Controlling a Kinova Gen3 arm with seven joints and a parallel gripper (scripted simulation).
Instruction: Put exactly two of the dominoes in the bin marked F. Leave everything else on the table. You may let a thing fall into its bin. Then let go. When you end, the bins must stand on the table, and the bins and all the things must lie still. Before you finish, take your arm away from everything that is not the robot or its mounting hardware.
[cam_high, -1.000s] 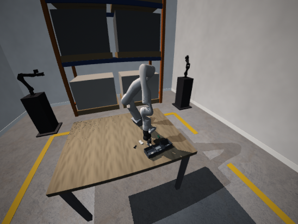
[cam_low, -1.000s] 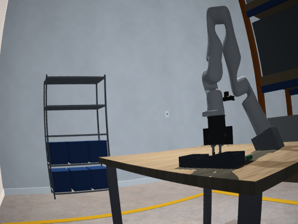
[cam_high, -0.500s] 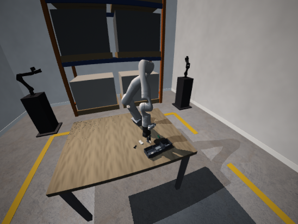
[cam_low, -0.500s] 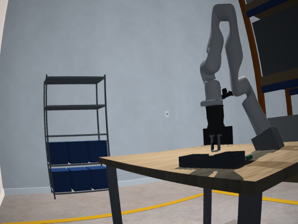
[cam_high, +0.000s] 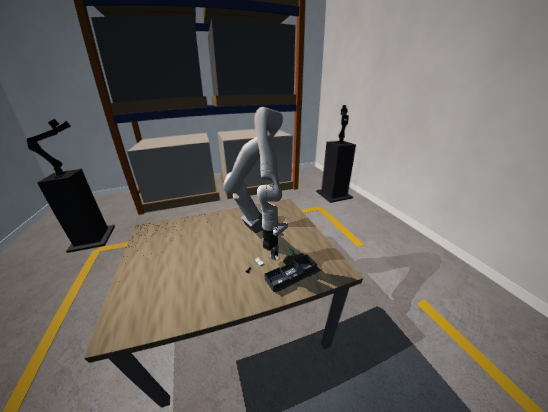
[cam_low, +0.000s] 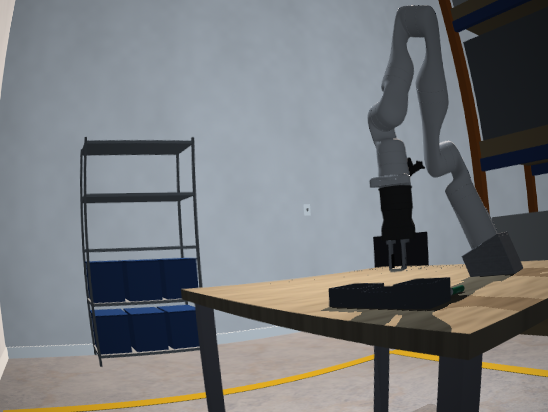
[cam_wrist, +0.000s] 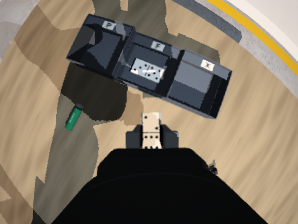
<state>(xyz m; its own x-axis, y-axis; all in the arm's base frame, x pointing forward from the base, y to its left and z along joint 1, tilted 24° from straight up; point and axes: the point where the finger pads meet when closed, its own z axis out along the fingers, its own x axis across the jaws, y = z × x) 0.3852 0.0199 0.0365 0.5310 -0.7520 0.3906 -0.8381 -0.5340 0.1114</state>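
Gripper (cam_high: 275, 254) (cam_low: 398, 265) (cam_wrist: 151, 132), black, two-fingered, one: pointing down, raised over the table, closed on a domino. Table (cam_high: 175, 280) (cam_low: 310, 295), wood-topped, one: bears the whole set. Bins, joined in a dark row (cam_high: 292, 281) (cam_low: 390, 298) (cam_wrist: 145, 90), three: marked P, F and X, lying across the upper middle of the wrist view, F between the other two. Step in hand, as judged: carry the second domino to F. Best done by keeping the grip steady, clearing the near wall with the tile's low end, centring over F rather than the dividers, lowering a little, then opening; a short drop is allowed. Afterwards, rise straight up so that no finger drags a wall, and draw the arm well away. Domino, held (cam_low: 397, 269) (cam_wrist: 151, 123), one: cream face, dark pips, a dark line across the middle, its long side running up the wrist view from between the fingers, outside the bins. Domino, delivered (cam_high: 290, 272) (cam_wrist: 147, 70), one: paler, lying face up in F, pips showing. White piece (cam_high: 259, 261), one: on the table left of the gripper in the top view, too small to identify; to be left. Green cylinder (cam_high: 292, 252) (cam_low: 458, 289) (cam_wrist: 74, 117), one: on its side near P, to be left. Dark small piece (cam_high: 248, 270), one: kind unclear, likewise to be left.
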